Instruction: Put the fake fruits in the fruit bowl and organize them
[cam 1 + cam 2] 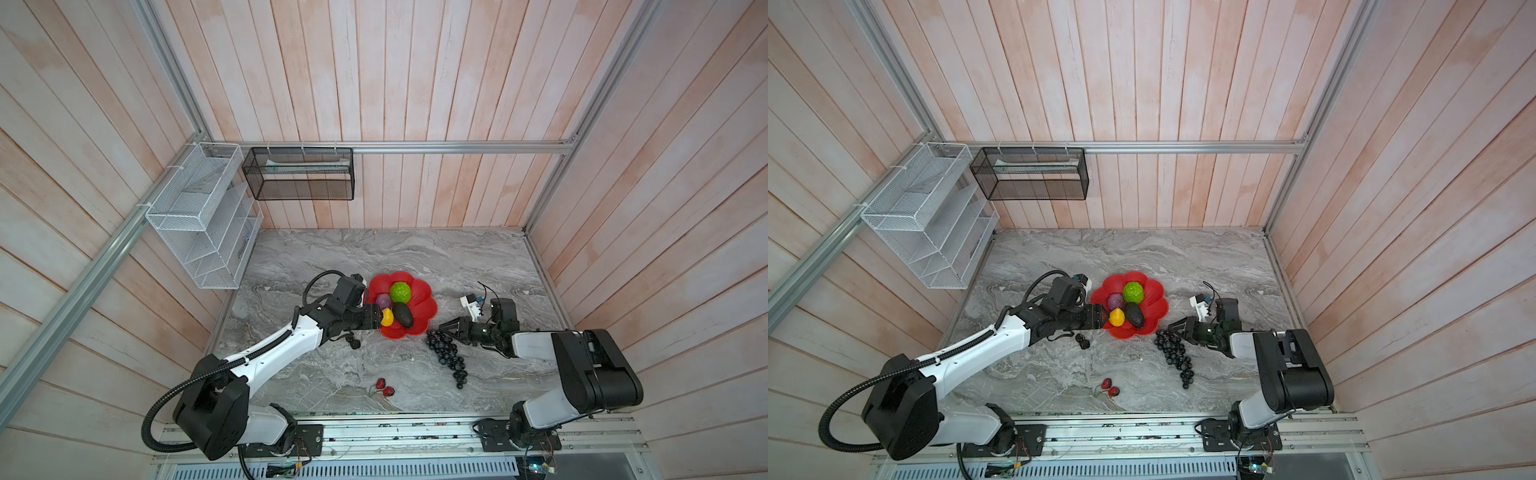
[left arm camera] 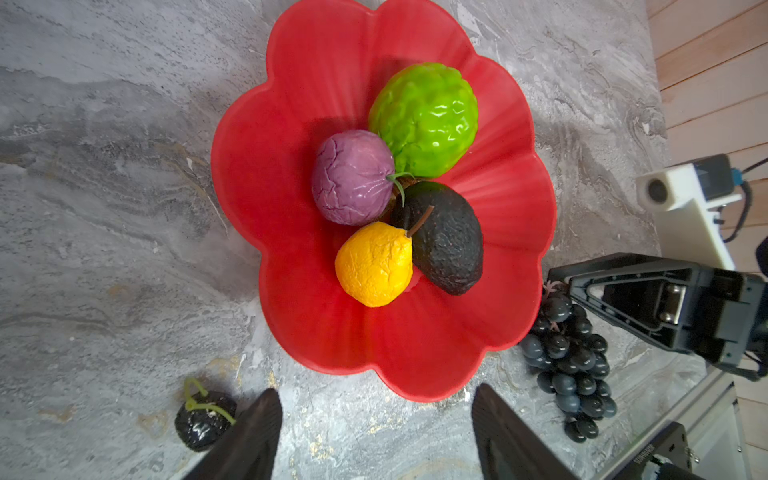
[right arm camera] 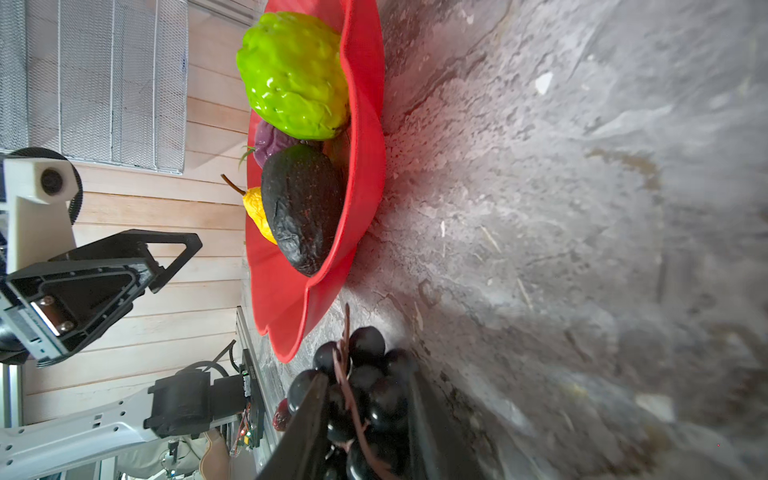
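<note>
Four fruits sit in the red flower-shaped fruit bowl (image 1: 424, 311): the bumpy green ball (image 1: 400, 292) at the far side, the purple round fruit (image 2: 353, 176) touching it, and the dark avocado (image 2: 446, 239) and yellow lemon-like fruit (image 2: 374, 264) pressed together nearer the arms. We see the left gripper (image 2: 376, 392) with its fingers (image 2: 253, 432) spread wide and nothing between them. Their tips hang at the bowl's left rim, and the lemon lies just ahead of the gap, apart from both fingers. The small dark berries (image 2: 203, 419) rest on the marble table (image 1: 332, 257) just outside one finger. The dark grape bunch (image 1: 446, 355) lies on the table just beside the bowl, and the right gripper (image 3: 365, 376) straddles its stem end. Its fingers (image 3: 309, 415) stand partly apart with grapes between them, but we cannot tell whether they pinch the bunch. Two red strawberries (image 1: 385, 387) lie well apart from both grippers, toward the table's near edge.
</note>
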Robot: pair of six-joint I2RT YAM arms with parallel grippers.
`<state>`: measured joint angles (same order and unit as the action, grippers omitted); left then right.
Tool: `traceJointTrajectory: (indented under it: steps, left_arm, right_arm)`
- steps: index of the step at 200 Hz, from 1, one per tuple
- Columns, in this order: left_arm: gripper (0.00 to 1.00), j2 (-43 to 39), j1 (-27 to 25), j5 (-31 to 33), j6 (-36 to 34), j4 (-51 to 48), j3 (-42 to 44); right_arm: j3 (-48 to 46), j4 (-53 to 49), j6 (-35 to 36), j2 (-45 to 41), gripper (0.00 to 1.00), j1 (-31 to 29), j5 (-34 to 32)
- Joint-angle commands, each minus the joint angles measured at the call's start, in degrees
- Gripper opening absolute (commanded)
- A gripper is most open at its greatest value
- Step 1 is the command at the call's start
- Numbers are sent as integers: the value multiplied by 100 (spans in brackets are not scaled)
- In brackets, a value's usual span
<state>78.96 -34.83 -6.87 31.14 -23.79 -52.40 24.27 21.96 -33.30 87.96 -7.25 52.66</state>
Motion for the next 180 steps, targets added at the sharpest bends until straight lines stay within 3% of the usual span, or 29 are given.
traceJointTrajectory:
  steps: [1, 80, 180]
  left_arm:
    - [75, 44, 29, 24, 24, -29, -147]
    - [75, 48, 28, 0, 24, -47, -149]
    - [75, 57, 29, 2, 25, -47, -156]
  right_arm:
    - [-58, 241, -137, -7, 31, -12, 207]
    - [-68, 621, -397, 119, 28, -9, 484]
    - [-52, 117, -89, 71, 26, 74, 444]
